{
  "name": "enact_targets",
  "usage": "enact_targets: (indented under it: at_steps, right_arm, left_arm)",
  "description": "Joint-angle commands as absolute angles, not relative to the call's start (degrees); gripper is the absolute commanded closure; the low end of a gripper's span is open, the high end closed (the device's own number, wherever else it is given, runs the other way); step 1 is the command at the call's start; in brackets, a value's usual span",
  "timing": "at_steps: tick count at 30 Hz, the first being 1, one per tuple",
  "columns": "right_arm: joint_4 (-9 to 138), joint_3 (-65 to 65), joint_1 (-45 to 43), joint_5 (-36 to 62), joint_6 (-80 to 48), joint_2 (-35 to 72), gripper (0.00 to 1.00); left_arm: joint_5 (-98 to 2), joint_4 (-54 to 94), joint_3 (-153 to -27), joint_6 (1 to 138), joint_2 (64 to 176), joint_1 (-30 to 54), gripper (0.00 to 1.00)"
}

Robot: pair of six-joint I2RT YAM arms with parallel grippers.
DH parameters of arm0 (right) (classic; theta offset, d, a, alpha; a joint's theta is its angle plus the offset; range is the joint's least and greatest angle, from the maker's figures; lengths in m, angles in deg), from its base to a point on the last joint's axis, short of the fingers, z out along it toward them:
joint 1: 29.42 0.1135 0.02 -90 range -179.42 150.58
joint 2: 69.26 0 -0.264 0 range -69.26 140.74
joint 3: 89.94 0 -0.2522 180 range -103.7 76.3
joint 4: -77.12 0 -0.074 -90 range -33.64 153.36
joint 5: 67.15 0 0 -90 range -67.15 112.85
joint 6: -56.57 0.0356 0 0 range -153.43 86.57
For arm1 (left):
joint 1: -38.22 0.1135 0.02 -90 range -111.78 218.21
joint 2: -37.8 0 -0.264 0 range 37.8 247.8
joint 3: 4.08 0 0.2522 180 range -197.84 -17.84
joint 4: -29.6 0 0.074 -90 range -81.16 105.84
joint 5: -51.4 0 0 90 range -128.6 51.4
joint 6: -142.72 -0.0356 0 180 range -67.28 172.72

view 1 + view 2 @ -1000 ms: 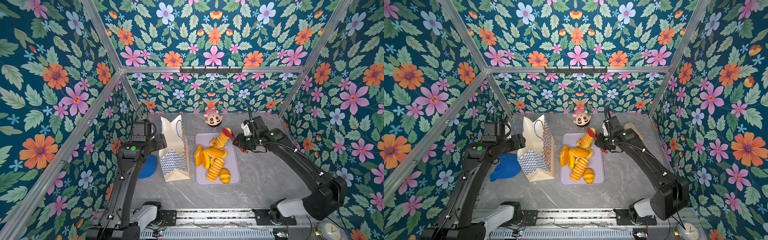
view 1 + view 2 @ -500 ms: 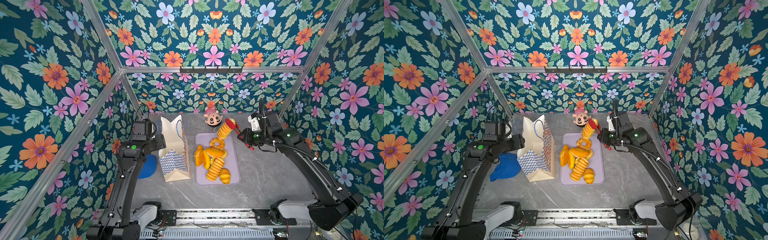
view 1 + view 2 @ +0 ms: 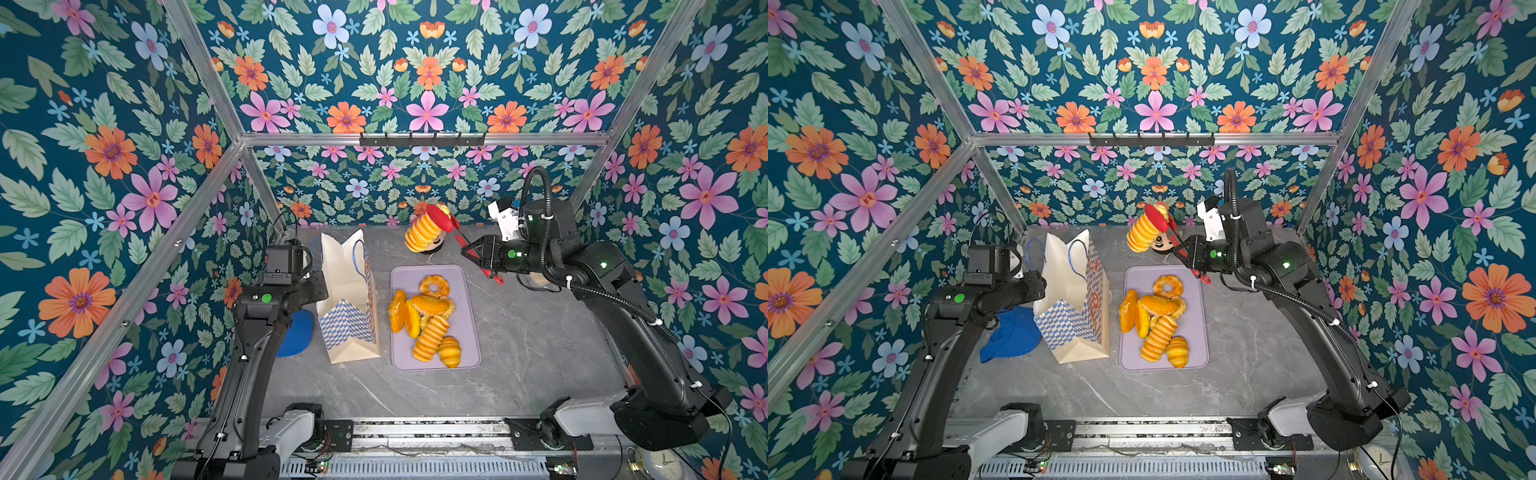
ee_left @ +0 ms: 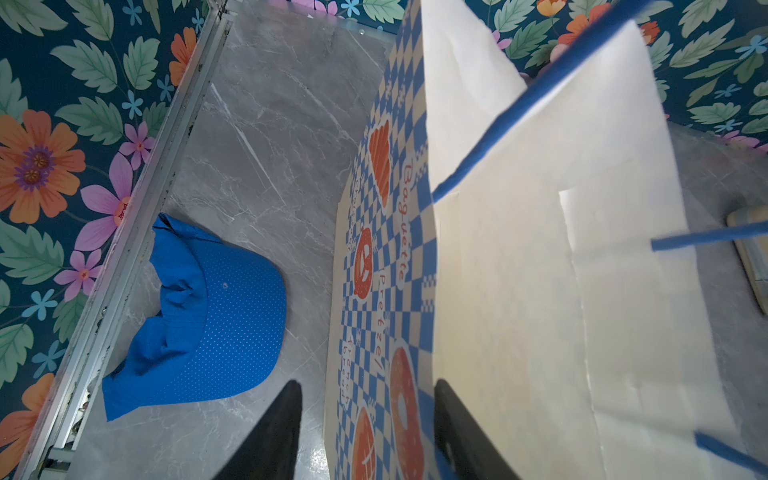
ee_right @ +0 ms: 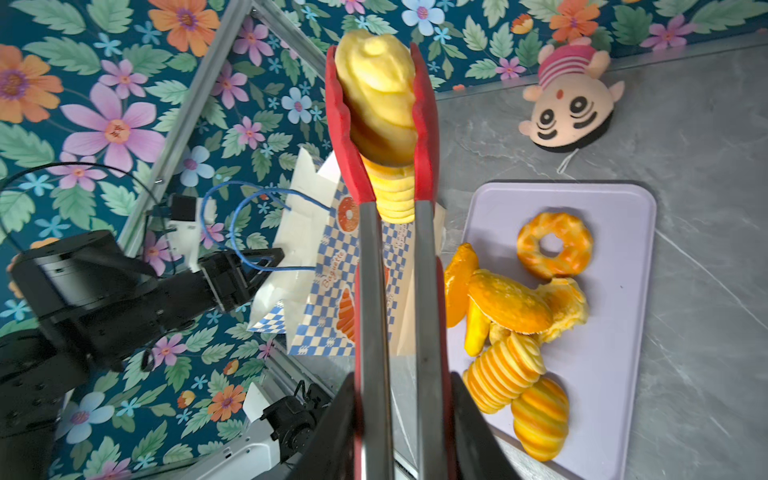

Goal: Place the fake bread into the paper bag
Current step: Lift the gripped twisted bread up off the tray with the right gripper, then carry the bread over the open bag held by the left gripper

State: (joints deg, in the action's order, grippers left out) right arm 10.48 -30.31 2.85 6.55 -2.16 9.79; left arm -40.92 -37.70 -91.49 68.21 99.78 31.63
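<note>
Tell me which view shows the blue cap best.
Left wrist view: the blue cap lies whole and unobstructed on the table beside the paper bag. Both top views show the cap partly hidden by the left arm. The right wrist view misses it.

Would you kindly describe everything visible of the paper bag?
The paper bag is tall and cream, with a blue-and-white checked lower band, orange bread pictures and lettering, and thin blue cord handles. It stands upright and open-mouthed on the grey table, beside the lilac tray. The left gripper straddles one side wall, a finger inside, a finger outside, not yet closed.
</note>
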Motion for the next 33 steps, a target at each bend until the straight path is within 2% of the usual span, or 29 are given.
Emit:
enact_targets:
  at_steps: [1, 7, 15, 25, 33]
  right_arm:
    - [12.13, -34.0, 4.81, 6.31, -3.17, 11.42, 0.68]
    - [11.98, -43.62, 9.68, 8.06, -4.93, 16.9, 0.68]
    - [10.01, -56.94, 14.68, 8.43, -7.7, 26.18, 0.68]
    - [1.91, -79.89, 18.34, 11.5, -11.06, 44.17, 0.67]
    - [1.69, -78.23, 18.96, 13.15, -12.25, 46.86, 0.67]
  left_arm:
    - [-41.93, -36.37, -91.32, 68.14, 99.42, 31.71, 0.51]
    - [-42.8, -35.8, -90.22, 68.28, 99.06, 31.69, 0.62]
    - [-44.22, -34.63, -88.88, 69.19, 98.64, 31.71, 0.69]
    - [-44.72, -33.6, -87.2, 69.77, 98.45, 31.69, 0.82]
    - [-44.88, -33.03, -85.82, 70.22, 98.19, 31.72, 0.89]
